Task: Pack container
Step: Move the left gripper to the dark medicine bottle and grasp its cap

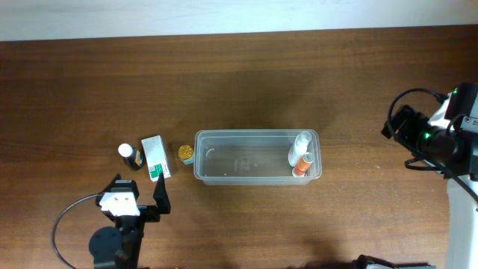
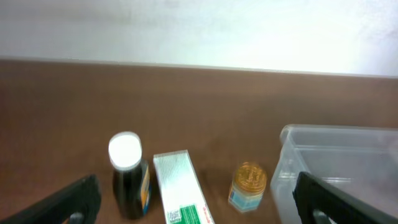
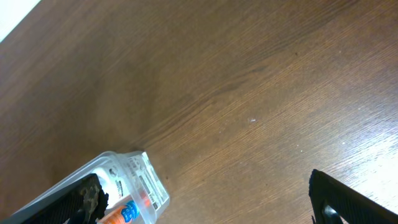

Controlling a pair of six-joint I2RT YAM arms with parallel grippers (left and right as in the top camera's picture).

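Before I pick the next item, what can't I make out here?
- Box print: left wrist, blurred, cut off by the bottom edge.
- Dark bottle label: left wrist, blurred.
- Bottles in the container: overhead, too small to read; right wrist, mostly cut off by the bottom edge.

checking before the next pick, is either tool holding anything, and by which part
Nothing is held: the left tool and the right tool both stand open with nothing between their fingers.

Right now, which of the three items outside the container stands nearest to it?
The small gold-lidded jar, just off the container's left end; the box and dark bottle sit further left.
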